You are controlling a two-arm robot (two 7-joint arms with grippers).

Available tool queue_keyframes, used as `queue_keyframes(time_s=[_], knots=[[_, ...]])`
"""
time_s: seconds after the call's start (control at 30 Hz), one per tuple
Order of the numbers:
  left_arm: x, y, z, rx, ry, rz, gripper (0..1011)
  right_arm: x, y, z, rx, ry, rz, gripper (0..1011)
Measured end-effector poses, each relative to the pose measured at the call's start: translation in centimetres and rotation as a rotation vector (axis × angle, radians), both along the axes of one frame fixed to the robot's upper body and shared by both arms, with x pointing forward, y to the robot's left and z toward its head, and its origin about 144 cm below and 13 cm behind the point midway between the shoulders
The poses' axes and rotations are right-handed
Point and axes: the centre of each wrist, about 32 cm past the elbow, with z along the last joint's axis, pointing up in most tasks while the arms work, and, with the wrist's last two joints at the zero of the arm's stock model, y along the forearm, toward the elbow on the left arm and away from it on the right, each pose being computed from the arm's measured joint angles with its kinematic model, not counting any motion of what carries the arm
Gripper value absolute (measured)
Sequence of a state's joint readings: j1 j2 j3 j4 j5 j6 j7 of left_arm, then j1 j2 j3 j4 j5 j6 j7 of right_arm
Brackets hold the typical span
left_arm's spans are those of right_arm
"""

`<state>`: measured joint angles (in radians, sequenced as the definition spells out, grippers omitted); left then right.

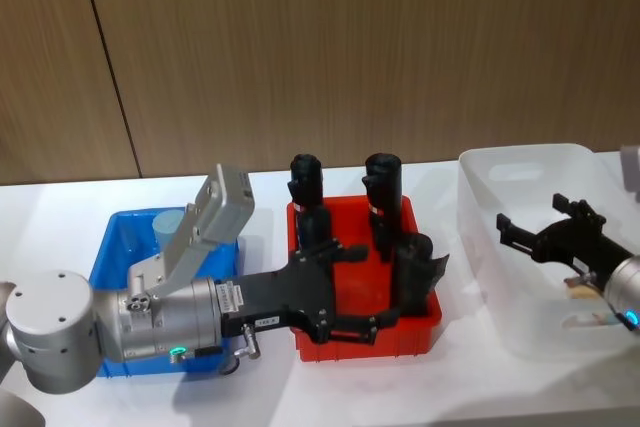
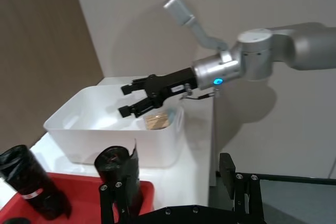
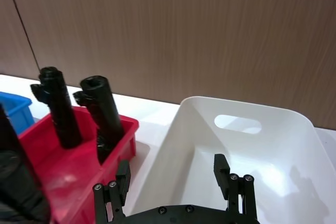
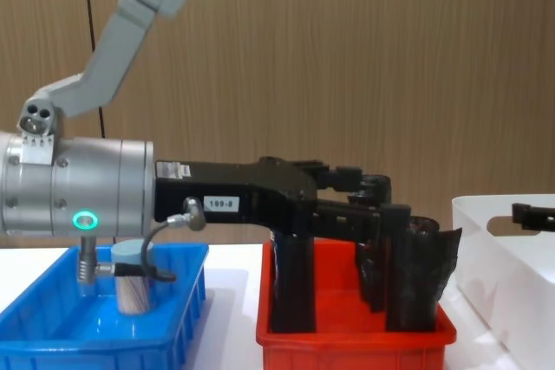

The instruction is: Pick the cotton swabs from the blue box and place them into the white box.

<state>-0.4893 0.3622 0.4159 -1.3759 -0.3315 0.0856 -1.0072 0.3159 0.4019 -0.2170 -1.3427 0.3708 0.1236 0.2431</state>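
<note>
Head view: the left arm is stretched level over the blue box, and the left gripper is spread open above the glossy red bin. The right gripper, also open, is held right of the red bin, over the translucent white box.

Left wrist view: cotton swabs are seen inside the white box.

Right wrist view: glossy black rolls are stood in the red bin.

Chest view: a clear cylinder of cotton swabs is stood upright in the blue box, left of the red bin.

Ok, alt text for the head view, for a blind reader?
The right gripper hangs open over the white box, where a cotton swab jar sits; the left gripper reaches open over the red bin of black rolls, beside the blue box holding another jar.
</note>
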Motion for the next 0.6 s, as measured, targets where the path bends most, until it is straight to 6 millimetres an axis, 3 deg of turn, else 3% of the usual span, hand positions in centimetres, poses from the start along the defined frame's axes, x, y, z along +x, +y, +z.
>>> queue_keyframes(time_s=[0.6], knots=[[-1.7,-0.9,-1.0,-0.007,-0.049,0.196,1004,-5.0,4.3,-0.4,0.020,-0.089,0.012,1001]])
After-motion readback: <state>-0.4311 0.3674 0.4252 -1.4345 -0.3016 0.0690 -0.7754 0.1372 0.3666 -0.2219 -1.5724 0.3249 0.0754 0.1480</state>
